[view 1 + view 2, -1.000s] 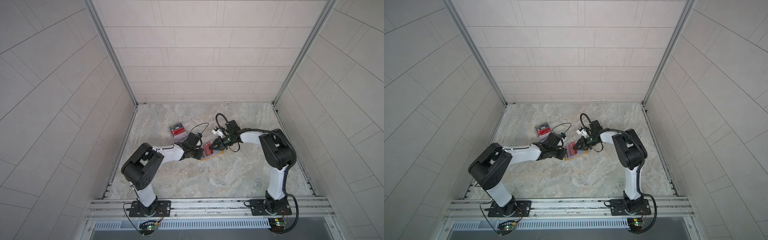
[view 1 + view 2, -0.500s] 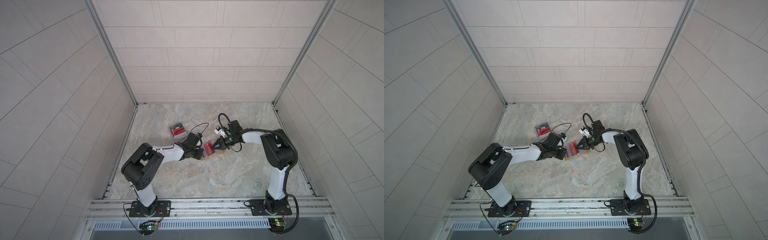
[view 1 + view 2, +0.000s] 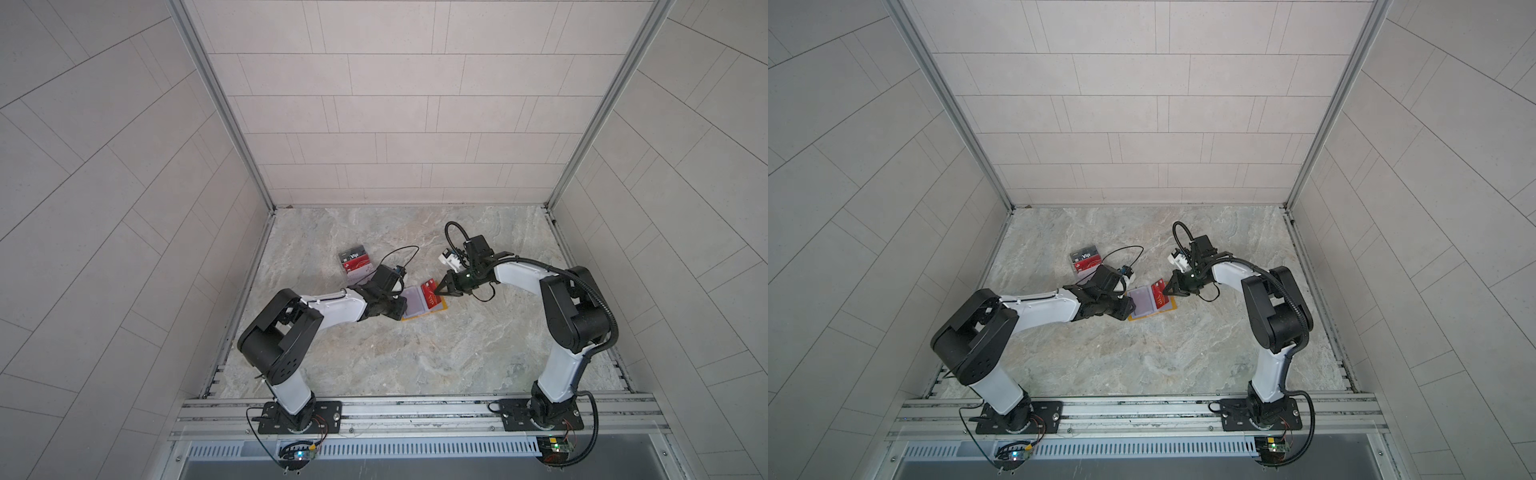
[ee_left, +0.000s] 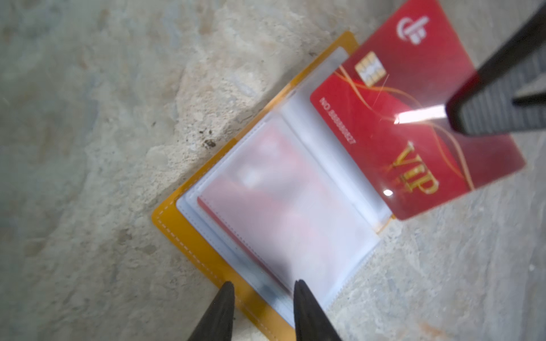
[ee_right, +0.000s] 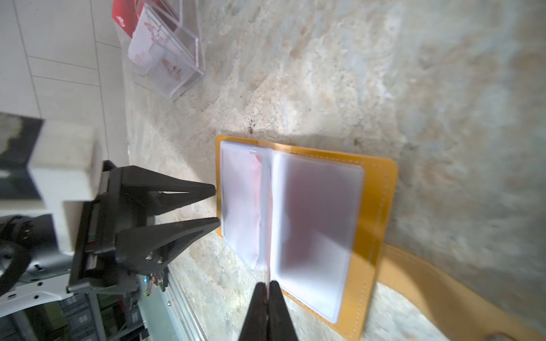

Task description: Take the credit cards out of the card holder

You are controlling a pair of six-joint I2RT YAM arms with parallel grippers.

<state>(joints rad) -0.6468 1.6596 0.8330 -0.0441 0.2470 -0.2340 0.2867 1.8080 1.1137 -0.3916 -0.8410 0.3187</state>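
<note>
Both top views: right gripper (image 3: 443, 289) clenched on a credit card (image 3: 429, 293) over the right half of the open card holder (image 3: 412, 302) at scene centre; left wrist: left gripper (image 4: 263, 285) released at the card holder's left edge, second red card (image 4: 266, 189) sleeved just ahead; right wrist: credit card (image 5: 269, 224) edge-on over the card holder's middle.

Table (image 3: 415, 353): grey-beige marble-patterned top, matt finish. Behind the table stands a back wall (image 3: 395, 124) of pale rectangular tiles in staggered rows. A matching left wall (image 3: 104, 208) and right wall (image 3: 685, 208) flank the table. Aluminium posts (image 3: 222, 104) rise from the table's rear corners. Slotted aluminium rails (image 3: 415, 409) run along its front edge, with a vent grille (image 3: 415, 451) beyond them. Lighting is even and diffuse, and shadows are soft.
</note>
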